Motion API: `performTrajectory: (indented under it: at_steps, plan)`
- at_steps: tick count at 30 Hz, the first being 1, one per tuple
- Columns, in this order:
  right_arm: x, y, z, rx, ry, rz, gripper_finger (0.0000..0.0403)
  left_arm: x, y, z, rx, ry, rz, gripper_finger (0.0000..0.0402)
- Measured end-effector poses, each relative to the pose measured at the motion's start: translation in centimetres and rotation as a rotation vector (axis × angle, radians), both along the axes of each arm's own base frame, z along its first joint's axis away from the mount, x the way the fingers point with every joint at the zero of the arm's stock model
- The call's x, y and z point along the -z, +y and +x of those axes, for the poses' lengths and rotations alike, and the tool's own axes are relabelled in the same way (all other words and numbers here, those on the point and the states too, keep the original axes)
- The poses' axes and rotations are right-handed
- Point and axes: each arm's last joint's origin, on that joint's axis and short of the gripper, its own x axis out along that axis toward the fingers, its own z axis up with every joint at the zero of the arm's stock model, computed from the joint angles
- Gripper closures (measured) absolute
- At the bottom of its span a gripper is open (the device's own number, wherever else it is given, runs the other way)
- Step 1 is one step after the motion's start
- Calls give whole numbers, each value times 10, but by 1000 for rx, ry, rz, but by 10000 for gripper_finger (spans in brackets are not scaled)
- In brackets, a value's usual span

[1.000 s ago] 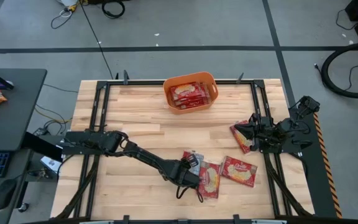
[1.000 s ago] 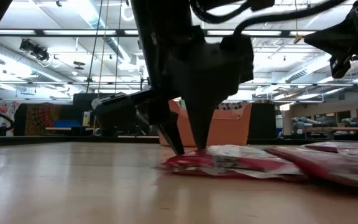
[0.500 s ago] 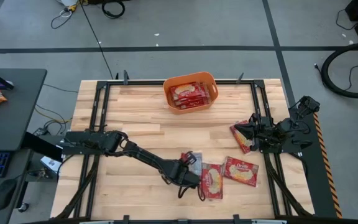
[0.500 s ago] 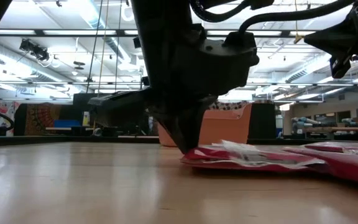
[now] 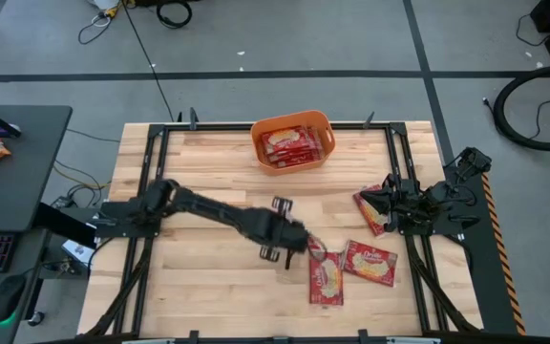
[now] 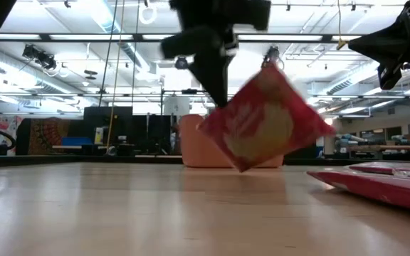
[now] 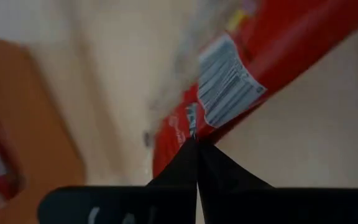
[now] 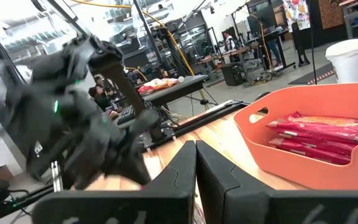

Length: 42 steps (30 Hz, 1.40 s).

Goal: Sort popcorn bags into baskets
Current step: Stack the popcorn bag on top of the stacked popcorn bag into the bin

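The lifted popcorn bag (image 6: 265,119) hangs tilted in the air above the wooden surface (image 5: 208,277), pinched by one corner in the left gripper (image 5: 306,245), whose fingers (image 7: 197,163) are pressed together on the packet's edge. In the low view it is a red packet with a cream-yellow oval on its face, clear of the surface, with the orange basket (image 6: 212,153) behind it. The left wrist view shows the bag's red back with a white barcode label (image 7: 229,84) right at the fingertips.

Just beside and below the gripper in the high view, another popcorn bag (image 5: 327,281) lies flat near the front edge of the surface, and a third bag (image 5: 370,263) lies touching or nearly touching it on the right. A fourth bag (image 5: 371,209) rests near the right side, right by the right gripper (image 5: 382,200), which waits raised at the surface's right edge; its fingers (image 8: 185,168) meet with no gap between them.

The basket (image 5: 292,143) stands at the far middle of the surface, well apart from the lifted bag, with several red bags (image 5: 291,145) already lying inside. The path between the gripper and the basket is bare wood.

The left arm (image 5: 194,204) reaches from the left side across the surface toward its middle, stretched out with the wrist raised.
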Motion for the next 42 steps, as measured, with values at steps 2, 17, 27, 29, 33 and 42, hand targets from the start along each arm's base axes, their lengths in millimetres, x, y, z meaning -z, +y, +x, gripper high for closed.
performTrajectory:
  at_steps: [2,17,27,29,33,42]
  plan:
    - [0,0,0,0,0,0,386,-14,13,1,-58,-63,-10,400]
    - [0,0,0,0,0,0,386,-64,132,8,-515,-445,-36,401]
    - [0,0,0,0,0,0,386,-94,198,1,-711,-576,-25,401]
    - [0,0,0,0,0,0,386,-98,210,-2,-734,-587,-15,401]
    - [0,0,0,0,0,0,386,-98,236,-11,-791,-572,1,402]
    - [0,0,0,0,0,0,386,-75,279,-20,-863,-524,13,402]
